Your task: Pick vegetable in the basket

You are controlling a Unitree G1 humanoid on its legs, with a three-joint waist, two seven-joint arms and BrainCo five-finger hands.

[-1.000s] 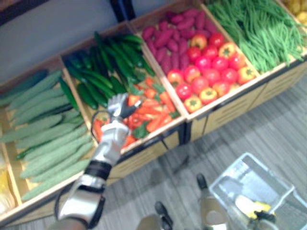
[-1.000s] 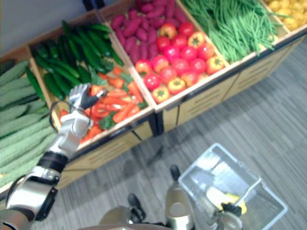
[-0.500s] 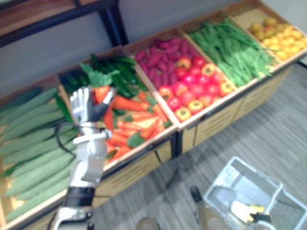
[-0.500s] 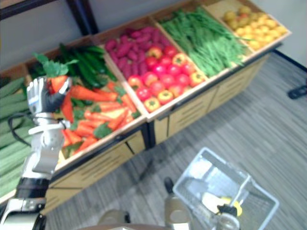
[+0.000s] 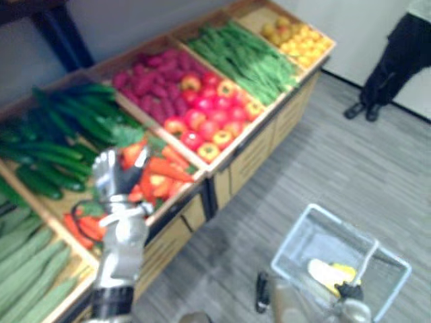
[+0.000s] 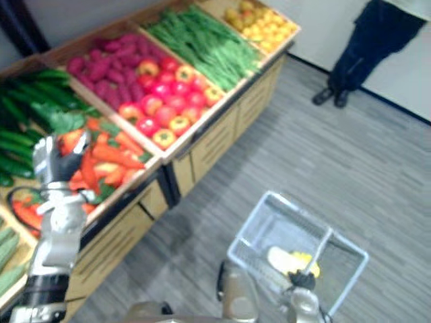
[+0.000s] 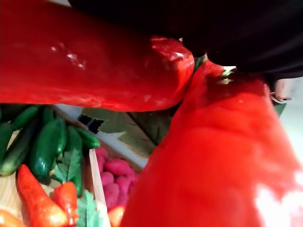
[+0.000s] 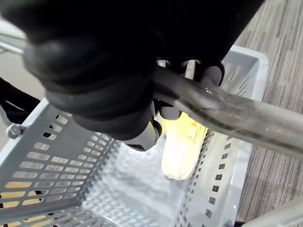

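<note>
— Carrots point(image 7: 222, 161): where are they right now?

— In my left hand point(image 5: 111, 176), fingers curled round them, their green tops poking up past my fingertips. From the wrist they sit hard against the palm, red-orange and very close.

— What has just changed?

— A second ago that hand was down among the heap. Half a second ago it was up with two in its grasp. Now it holds the carrots raised over the carrot compartment point(image 5: 178, 196) they came from. My head has swung right, so the whole stall has slid across my view; the crates themselves have not moved.

— So the pick is done?

— I judge so: the carrots hang clear of the others. The carry and the drop remain.

— Where to?

— The basket point(image 5: 291, 233) hangs well off to the right of my left hand and lower, over the floor. My right hand point(image 8: 109, 71) is clamped on its handle point(image 8: 227, 120), and one pale yellow piece point(image 8: 182, 142) already lies inside.

— Anything between?

— The stall's front edge, just below the left hand. I would lift across it rather than drag.

— And farther out?

— Behind the left hand, dark cucumbers point(image 5: 60, 121). Further right come round red and yellow vegetables point(image 5: 202, 124), green beans point(image 5: 242, 57) and yellow fruit point(image 5: 300, 37). Past the stall's end a person point(image 5: 394, 60) stands, well apart from both hands.
</note>
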